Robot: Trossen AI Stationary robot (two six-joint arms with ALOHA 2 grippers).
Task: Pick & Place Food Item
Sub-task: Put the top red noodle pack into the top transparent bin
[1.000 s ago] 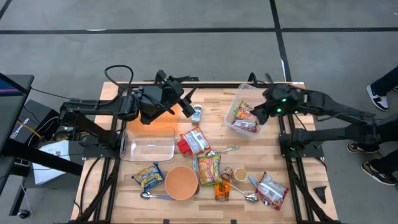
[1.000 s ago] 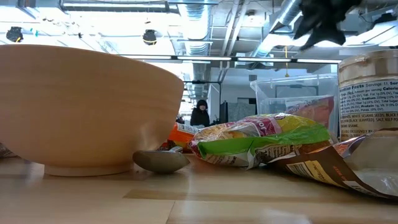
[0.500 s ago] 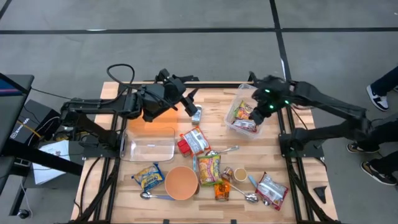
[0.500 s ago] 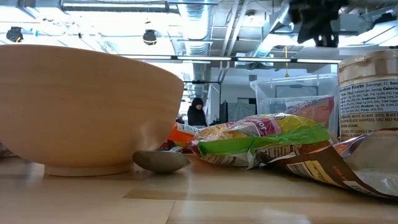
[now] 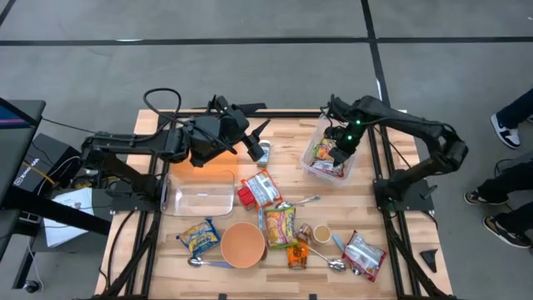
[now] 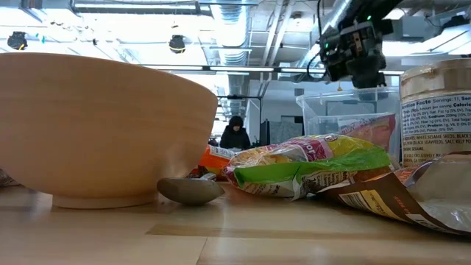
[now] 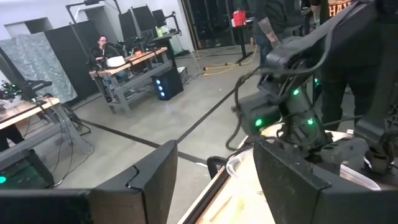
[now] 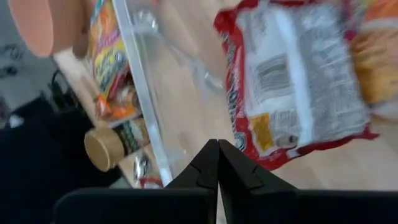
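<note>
A clear plastic container (image 5: 310, 162) stands at the table's far right and holds snack packets, one of them red and white (image 8: 298, 74). My right gripper (image 5: 340, 152) hangs shut and empty just over the container's inside, pointing down beside the red-and-white packet. It also shows in the right wrist view (image 8: 217, 148) and in the low view (image 6: 362, 79). My left gripper (image 5: 254, 140) is open and empty above the far middle of the table, by a small blue-white bottle (image 5: 264, 153). Its fingers stand wide apart in the left wrist view (image 7: 214, 158).
An empty clear container (image 5: 200, 193) lies at the left. A wooden bowl (image 5: 243, 243), several snack packets (image 5: 279, 223), a jar (image 5: 321, 233) and spoons (image 5: 333, 264) are spread over the middle and near side. A person's feet (image 5: 504, 129) show beyond the right edge.
My right gripper has come down toward the clear container and a little toward the table's left, and its arm has folded back at the elbow. My left gripper has stayed about where it was.
</note>
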